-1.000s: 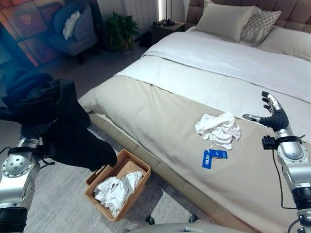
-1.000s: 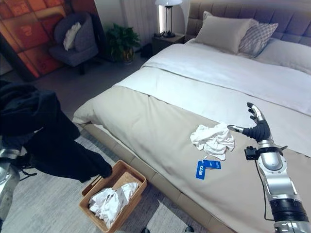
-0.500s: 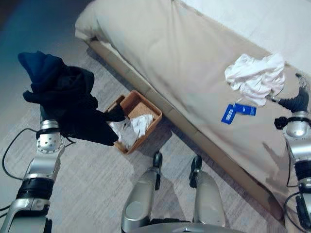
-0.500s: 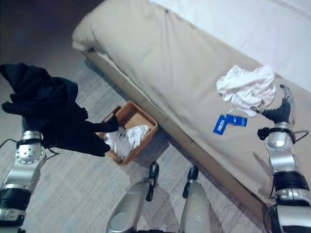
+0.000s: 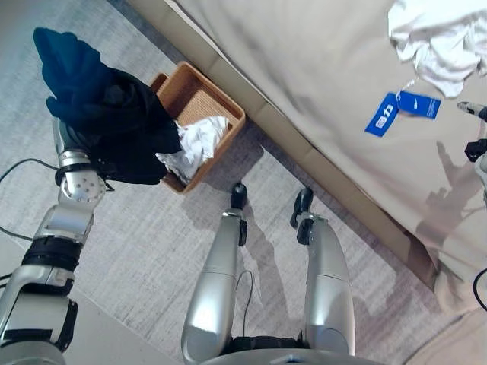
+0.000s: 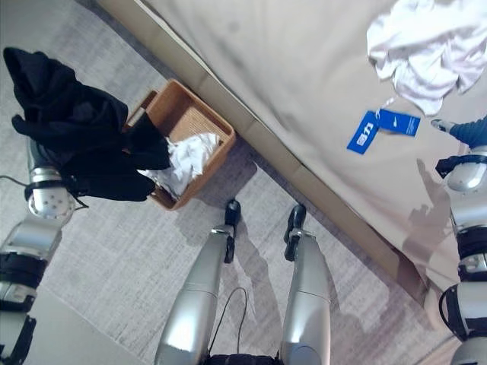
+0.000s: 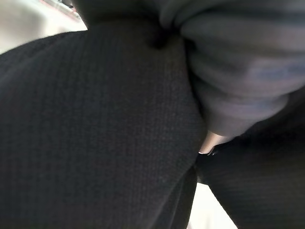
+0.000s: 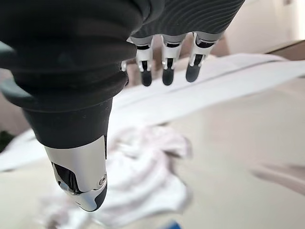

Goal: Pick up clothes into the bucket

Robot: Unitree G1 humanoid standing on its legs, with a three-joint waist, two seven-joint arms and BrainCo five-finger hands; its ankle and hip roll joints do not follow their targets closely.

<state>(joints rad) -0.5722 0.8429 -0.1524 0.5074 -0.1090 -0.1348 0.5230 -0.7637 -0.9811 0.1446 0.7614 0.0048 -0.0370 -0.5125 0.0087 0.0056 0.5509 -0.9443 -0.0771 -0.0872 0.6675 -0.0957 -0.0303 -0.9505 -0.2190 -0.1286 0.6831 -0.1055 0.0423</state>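
Dark clothes (image 5: 106,122) bunched over hidden left hand, gripped by it, hanging beside wicker basket (image 5: 199,97), likely to slide onto rug (image 5: 137,251) if released short; right hand (image 8: 95,71) relaxed open.

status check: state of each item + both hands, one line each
Black clothes: bunched, held up over the basket's left edge.
Basket: on the rug by the bed, white clothes inside.
White garment: crumpled on the bed.
Blue tags: flat on the bed.
Left robot hand: buried in the black clothes.
Right robot hand: open, holding nothing.
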